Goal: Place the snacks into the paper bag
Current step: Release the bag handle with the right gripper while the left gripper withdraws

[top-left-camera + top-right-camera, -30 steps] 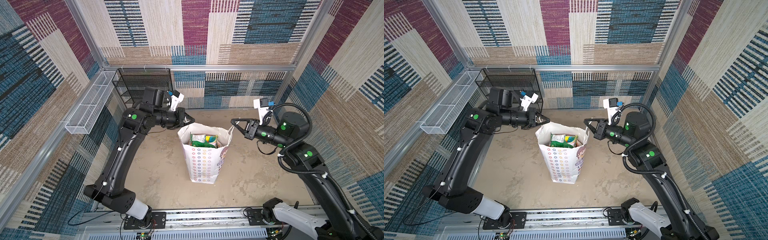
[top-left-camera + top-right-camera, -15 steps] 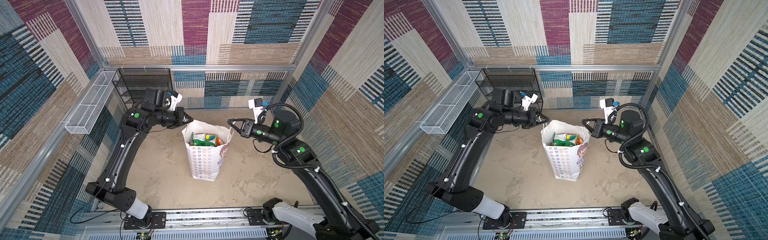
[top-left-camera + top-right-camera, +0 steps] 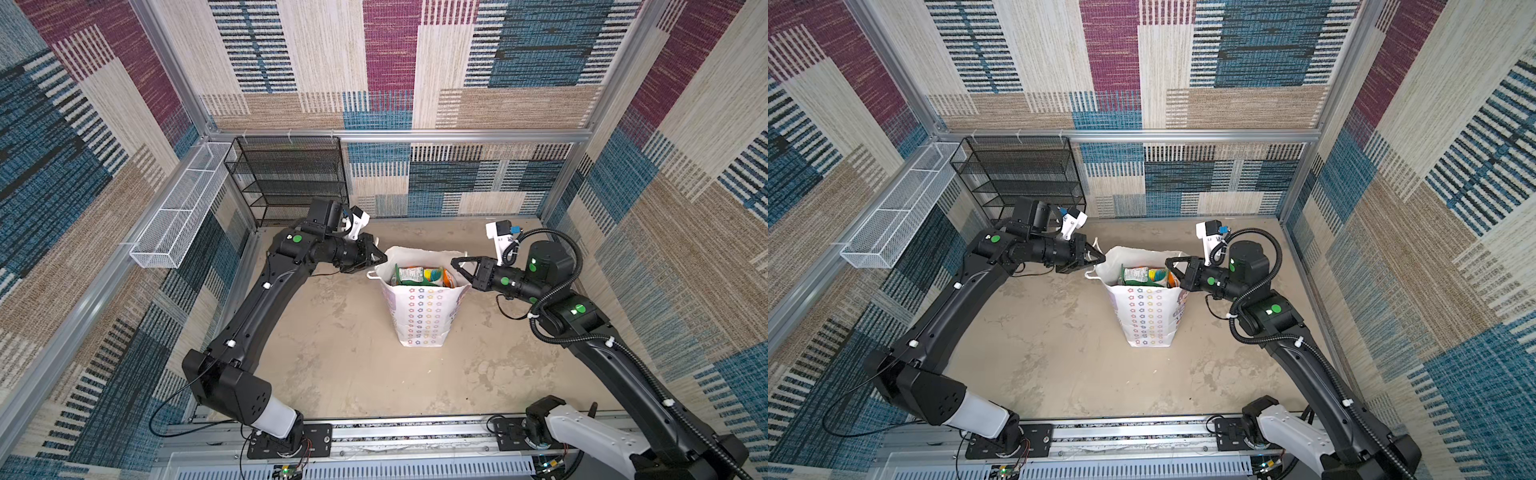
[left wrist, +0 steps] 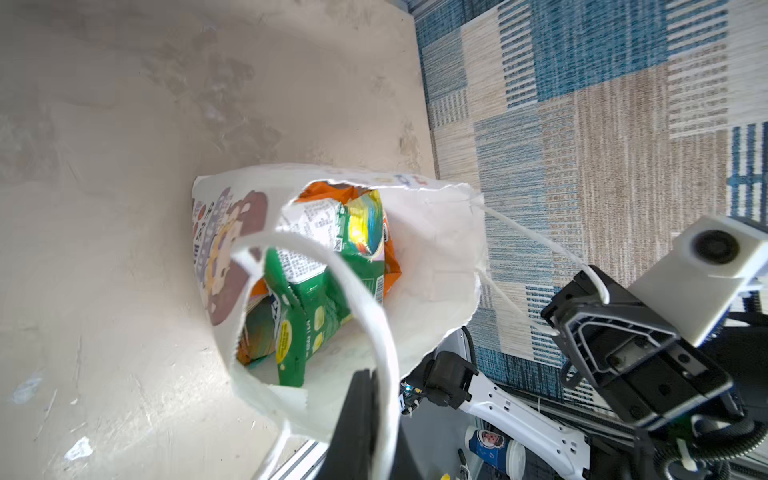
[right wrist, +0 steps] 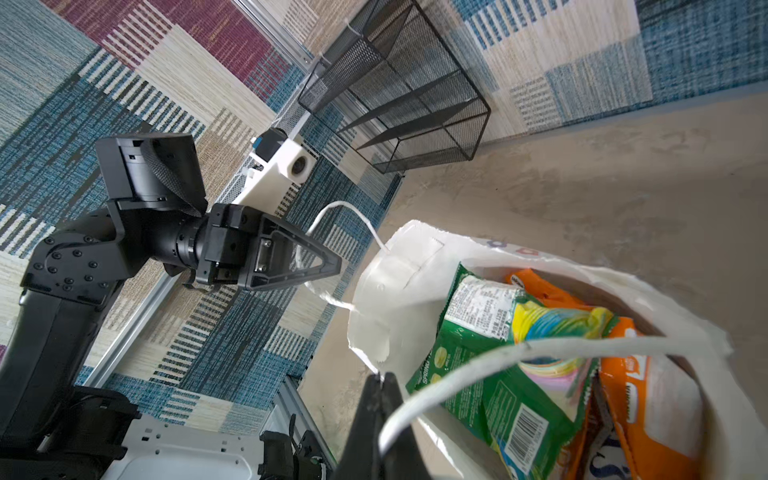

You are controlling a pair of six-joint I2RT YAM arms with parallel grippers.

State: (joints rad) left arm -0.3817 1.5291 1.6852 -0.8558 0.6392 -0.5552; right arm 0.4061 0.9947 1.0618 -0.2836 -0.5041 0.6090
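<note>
One risk sits at the black, triangular-fingered left tool (image 3: 383, 261). Its jaws are almost together with the bag's left handle (image 5: 332, 204), a white cord loop, passing through them, but I cannot tell whether they actually pinch it. If that cord slips free while the far side pulls, the bag would likely tip toward the right arm and spill.

The tall white paper bag (image 3: 419, 316) stands upright mid-table (image 3: 332, 332), and the glossy green, orange and rainbow plastic snack packets (image 3: 420, 276) are already inside. A sideways tug could tear its thin, ragged rim (image 4: 473, 249).

The matching black right tool (image 3: 454, 262) is clamped fully on the right handle (image 5: 540, 348), which runs to it from the bag's right rim. Too hard a pull might rip the cord from its glued patch.

The cords are soft and limp. The paper is thin, creased and matte, printed with coloured flowers. The packets are flat, slick and crinkly, and stand on edge. The table is hard, mottled beige.
</note>
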